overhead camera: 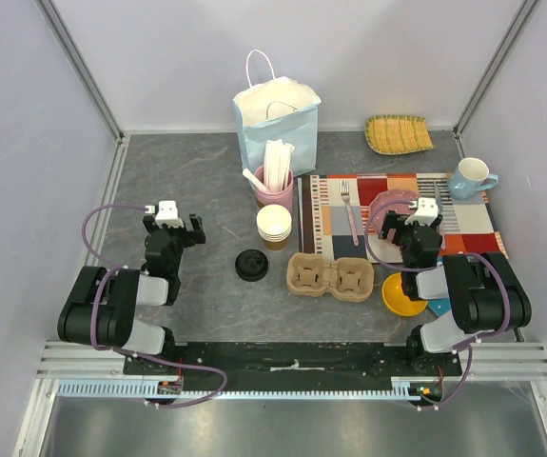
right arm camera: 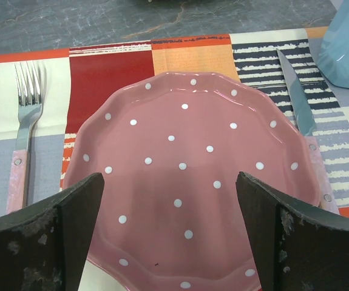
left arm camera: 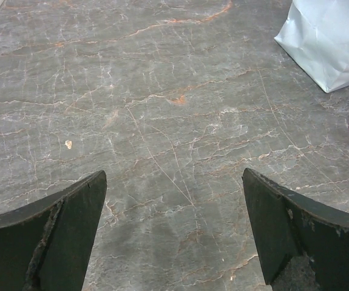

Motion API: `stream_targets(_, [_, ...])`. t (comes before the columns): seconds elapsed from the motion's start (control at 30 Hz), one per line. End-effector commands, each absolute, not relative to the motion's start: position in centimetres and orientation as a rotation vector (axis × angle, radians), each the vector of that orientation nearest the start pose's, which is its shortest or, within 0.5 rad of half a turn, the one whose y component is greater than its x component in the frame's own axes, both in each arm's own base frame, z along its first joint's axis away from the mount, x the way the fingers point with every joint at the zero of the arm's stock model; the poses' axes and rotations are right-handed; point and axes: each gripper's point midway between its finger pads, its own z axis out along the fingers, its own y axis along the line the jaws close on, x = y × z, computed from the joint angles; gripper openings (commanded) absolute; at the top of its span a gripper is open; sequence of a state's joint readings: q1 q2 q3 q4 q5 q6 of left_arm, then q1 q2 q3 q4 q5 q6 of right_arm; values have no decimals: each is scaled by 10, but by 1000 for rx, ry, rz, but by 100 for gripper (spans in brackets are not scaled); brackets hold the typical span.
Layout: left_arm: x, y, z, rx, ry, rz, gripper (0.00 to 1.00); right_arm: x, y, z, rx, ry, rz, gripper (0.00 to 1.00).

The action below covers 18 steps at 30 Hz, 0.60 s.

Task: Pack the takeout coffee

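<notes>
- Grey marbled counter (overhead camera: 197, 171) is carrying everything, with pale walls standing round it on three sides.
- No lidded cup is showing in any view. The coffee seems to be waiting in two parts: a stack of nested paper cups (overhead camera: 274, 227) standing mid-counter and a loose black lid (overhead camera: 251, 265) lying just beside it, nearer the arms.
- A cardboard carrier (overhead camera: 330, 278) is sitting near the cups' right, and a pale blue paper bag (overhead camera: 276, 124) is standing well behind, mouth open.
- Left pincer (overhead camera: 172, 225) is hovering wide open over bare stone, gripping nothing, left of the lid and apart from it.
- Right pincer (right arm camera: 169, 176) is hanging equally wide over a pink dotted plate (right arm camera: 186, 170), also empty.
- Judging from this, nothing is being packed yet and the first reach is pending.
- Doing it well likely means taking the lid by its rim and keeping it level while seating it.
- The other pincer would be steadying a cup low down, so the thin wall is not buckling or tipping.
</notes>
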State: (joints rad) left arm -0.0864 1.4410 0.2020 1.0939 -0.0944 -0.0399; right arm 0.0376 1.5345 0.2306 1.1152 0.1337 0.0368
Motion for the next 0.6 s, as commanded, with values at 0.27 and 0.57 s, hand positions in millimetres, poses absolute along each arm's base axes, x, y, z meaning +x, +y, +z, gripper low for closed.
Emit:
stream_targets(0.27, [370, -24, 121, 89, 1617, -24, 100, 375, -17, 143, 206, 1617, -66, 98])
stream_targets(0.57, [364, -34, 222, 180, 1576, -46, 100, 383, 23, 242, 179, 1590, 214, 98])
